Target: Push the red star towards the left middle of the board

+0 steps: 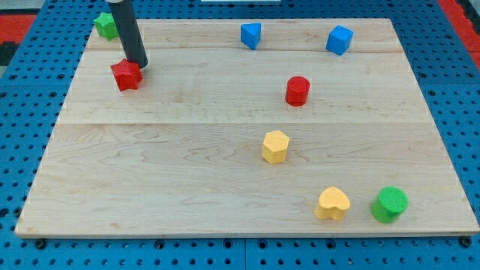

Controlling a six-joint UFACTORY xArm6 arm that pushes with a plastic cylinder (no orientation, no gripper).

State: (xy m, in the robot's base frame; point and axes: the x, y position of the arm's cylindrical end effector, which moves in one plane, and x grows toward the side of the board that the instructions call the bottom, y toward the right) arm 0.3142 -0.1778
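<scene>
**Tip pressed to the red star, upper left of the board**

Red star-shaped block sitting near the view's top-left corner of the pale wooden board, on the blue pegboard desk. Dark rod coming down from the view's top, my tip landing right at the star's upper-right edge, touching or as good as touching. No gripper on this arm, so nothing open, nothing closed, nothing held.

Just beyond the rod, at the view's top-left corner, a green block, partly hidden, shape hard to call. Along the top edge, a blue wedge-like block and a blue cube, well apart from the tip. Mid-board: a red cylinder, below it a yellow hexagonal block. Down at the view's bottom right, a yellow heart-shaped block near a green cylinder.
</scene>
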